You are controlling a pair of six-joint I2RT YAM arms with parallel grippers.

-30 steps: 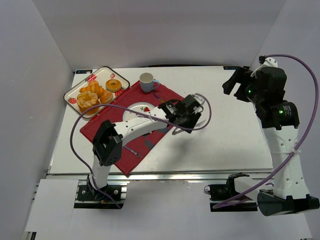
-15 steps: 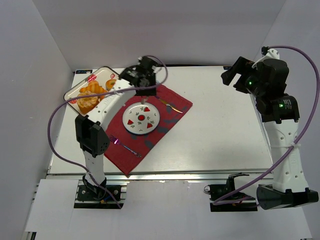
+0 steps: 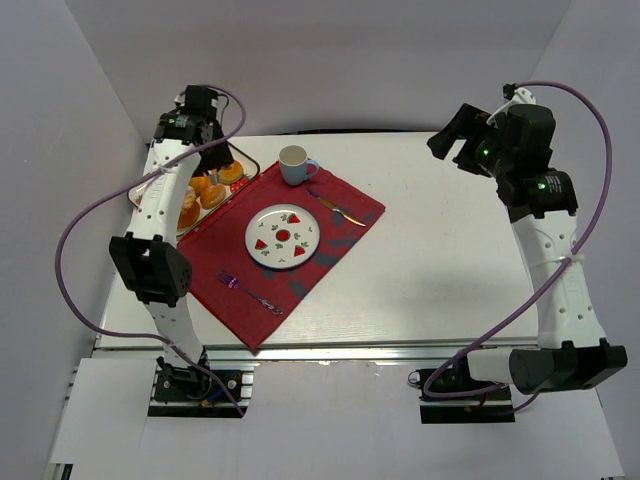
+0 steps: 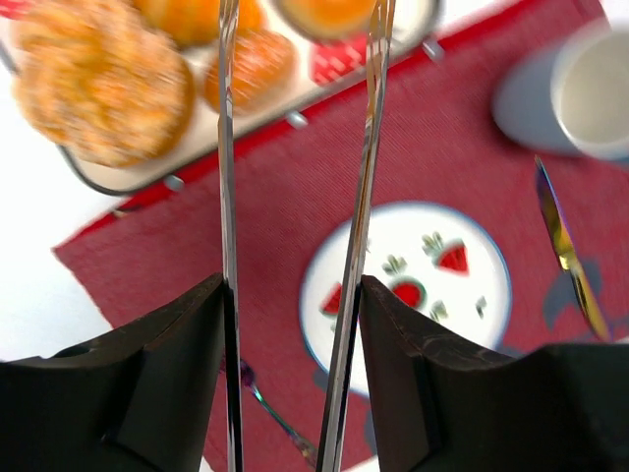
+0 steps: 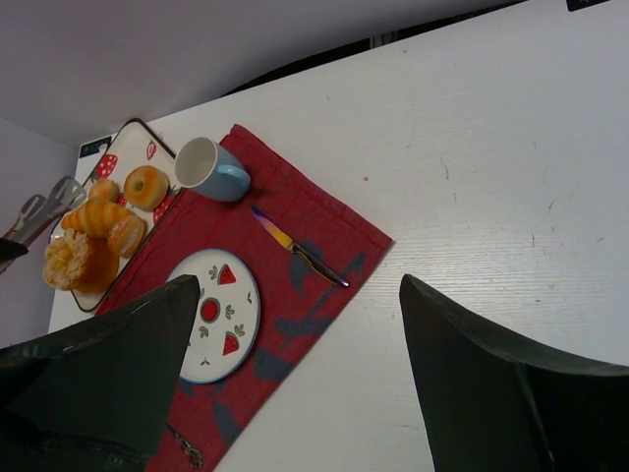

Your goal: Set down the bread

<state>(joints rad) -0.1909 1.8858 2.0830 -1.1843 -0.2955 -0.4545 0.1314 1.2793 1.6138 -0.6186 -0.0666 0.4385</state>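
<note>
L gripper [image 4: 303, 25] part shut, metal tongs held btwn its fingers [image 4: 228, 147]. It hovers over the tray [image 4: 187, 143] at the far-left corner of the bench [image 3: 440, 260]. The bread [image 4: 257, 64] lies in the tray just beside the cake [image 4: 103, 88]. In wrist view the tongs cross in front of it; contact can't tell. Doughnut [image 3: 230, 172] at the tray's far end. Tray edge overlaps the red mat [image 3: 215, 280]. On the mat: plate [image 3: 283, 237] w/ watermelon print, fork [image 3: 250, 292] near side, knife [image 3: 335, 208] right of plate, cup [image 3: 295, 163] at far edge. R gripper [image 5: 295, 285] jaws wide apart, empty, raised over the far-right of the bench, well apart from the tray.
</note>
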